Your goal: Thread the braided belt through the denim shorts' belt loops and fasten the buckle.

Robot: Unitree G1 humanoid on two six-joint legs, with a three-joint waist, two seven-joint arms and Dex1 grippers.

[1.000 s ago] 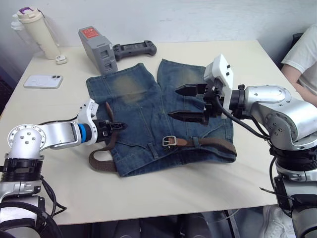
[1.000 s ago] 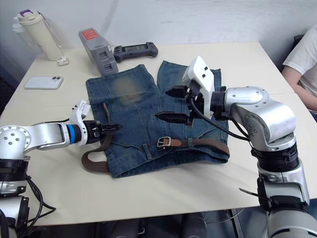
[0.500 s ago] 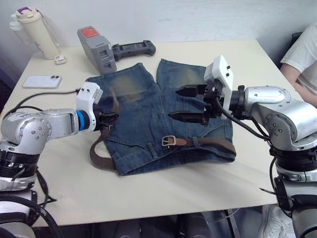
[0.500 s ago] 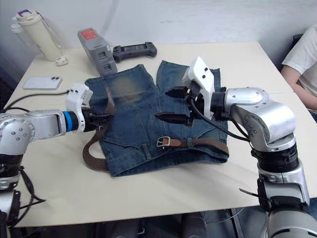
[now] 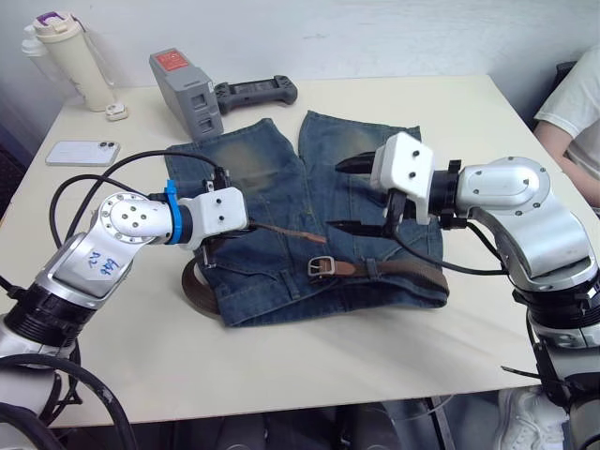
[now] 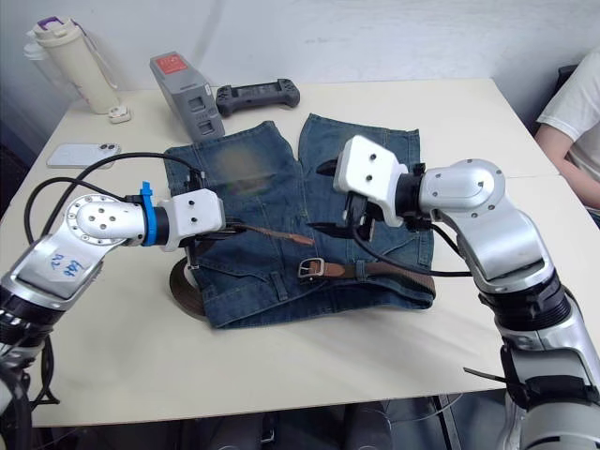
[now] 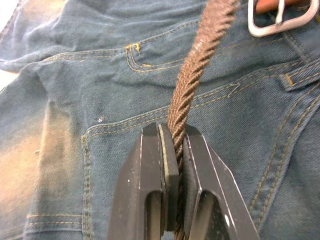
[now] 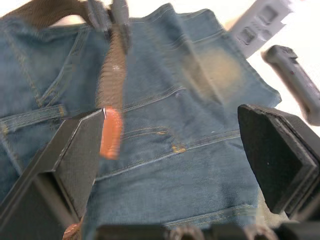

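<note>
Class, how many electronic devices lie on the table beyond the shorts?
3: a white phone near the table's left edge, a grey box with a red label just beyond the shorts, and a black controller beside it. Others may lie hidden.

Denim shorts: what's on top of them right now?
On the denim shorts: the braided belt along the waistband, its buckle near the middle, free end held by the left hand. Loops under the belt aren't clear.

Belt (image 8: 111, 95) blurred in my right wrist view. Buckle (image 7: 280, 20) cut off by left wrist view's edge. My left arm hides part of the shorts (image 5: 281, 187).
</note>
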